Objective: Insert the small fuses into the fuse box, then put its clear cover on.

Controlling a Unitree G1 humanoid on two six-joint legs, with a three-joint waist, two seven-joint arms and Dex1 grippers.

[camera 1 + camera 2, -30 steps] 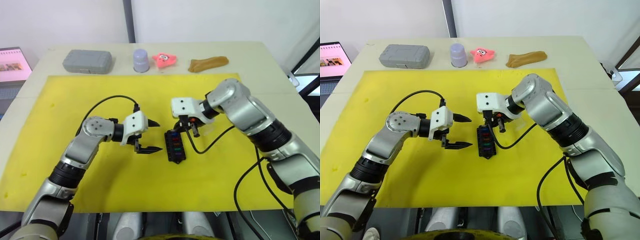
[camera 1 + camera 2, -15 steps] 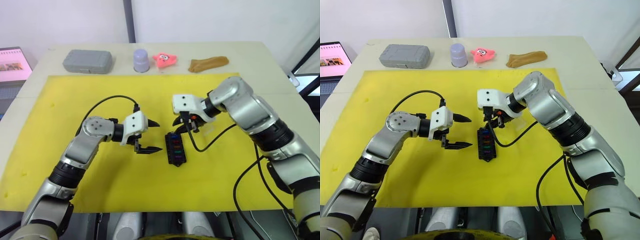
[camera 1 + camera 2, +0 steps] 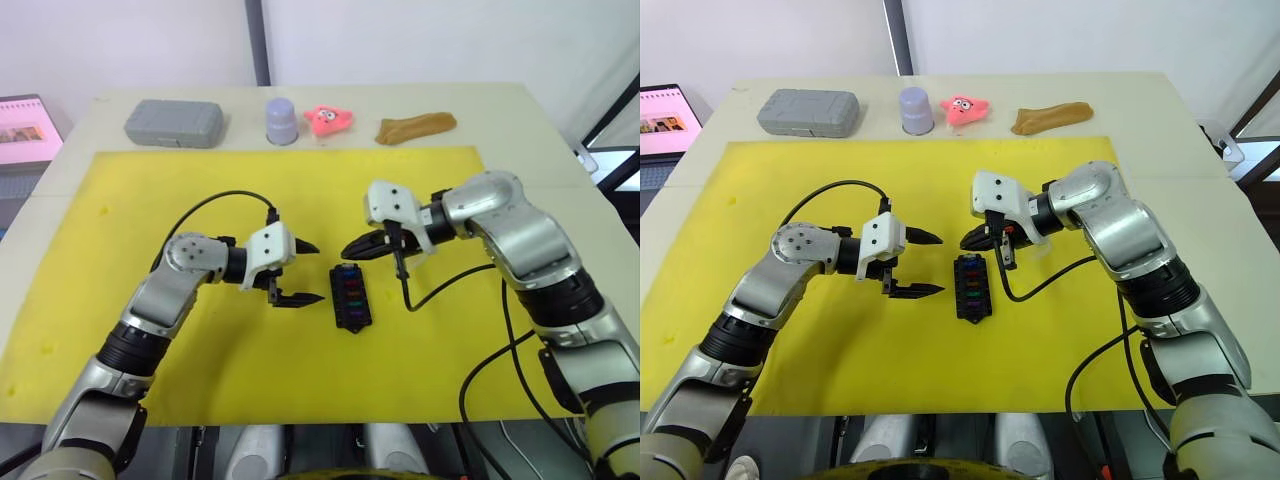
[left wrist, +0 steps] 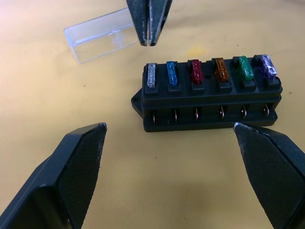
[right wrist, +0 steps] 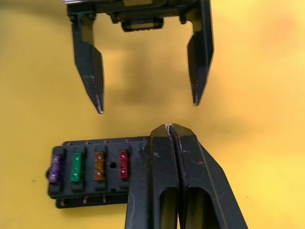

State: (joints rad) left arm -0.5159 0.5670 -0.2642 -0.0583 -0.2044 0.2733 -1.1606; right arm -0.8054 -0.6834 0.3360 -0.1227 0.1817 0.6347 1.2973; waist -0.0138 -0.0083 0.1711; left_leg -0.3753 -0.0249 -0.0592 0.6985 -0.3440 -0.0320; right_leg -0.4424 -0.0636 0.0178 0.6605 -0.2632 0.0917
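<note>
A yellow mat (image 3: 200,380) covers most of the pale table (image 3: 520,105), and the fuse box (image 3: 351,296) lies near the mat's middle; everything below is placed from that box.

Along the table's far edge, well beyond the fuse box, stand a grey case (image 3: 174,123) with its lid down, a lavender cup (image 3: 282,120) turned mouth down, a pink toy (image 3: 329,119) and a tan piece (image 3: 416,127). A laptop screen (image 3: 28,133) sits at the far left corner; its writing is too small to read.

The left gripper (image 3: 308,272) hangs just to the left of the fuse box, its two black fingers spread wide with nothing between them. The right gripper (image 3: 349,250) is just beyond the box's far end, its fingers pressed together to a point and empty.

The fuse box is a black block with one row of slots filled by the small fuses (image 4: 208,71): pale grey, blue, red, amber, green and purple, seated side by side. The second row shows bare metal contacts. No lettering can be made out on the box or the fuses.

The clear cover (image 4: 102,35) lies on the mat near the box's far end, apart from it, beside the tip of the right gripper.
</note>
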